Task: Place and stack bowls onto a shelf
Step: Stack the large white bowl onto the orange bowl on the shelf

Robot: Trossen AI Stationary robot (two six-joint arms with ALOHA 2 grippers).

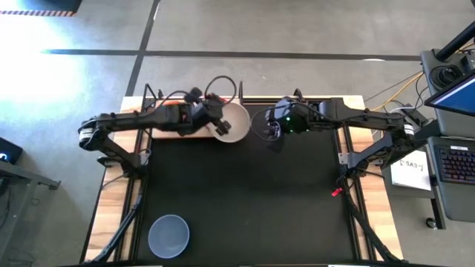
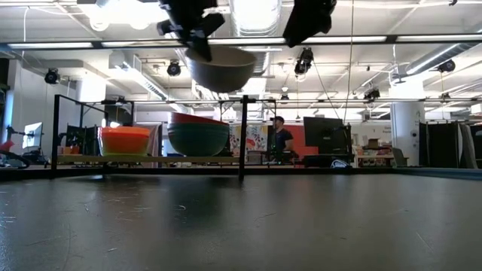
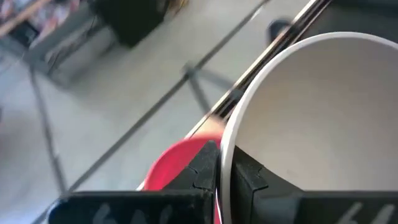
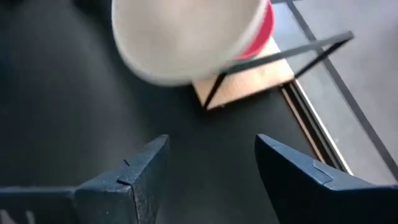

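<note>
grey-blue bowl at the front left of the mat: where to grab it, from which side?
Grip the rim of the grey-blue bowl, coming straight down with one finger inside and one outside the wall. It sits upright, opening up, alone on the black mat, so any stretch of rim looks reachable; the left arm seems nearer.

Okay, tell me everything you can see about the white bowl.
The white bowl is round, plain and smooth, pale inside and out, and looks empty. It hangs in the air above the shelf, over the stacked bowls there. The left pincer is shut on its rim, one finger inside, one outside. Nothing else touches it.
</note>
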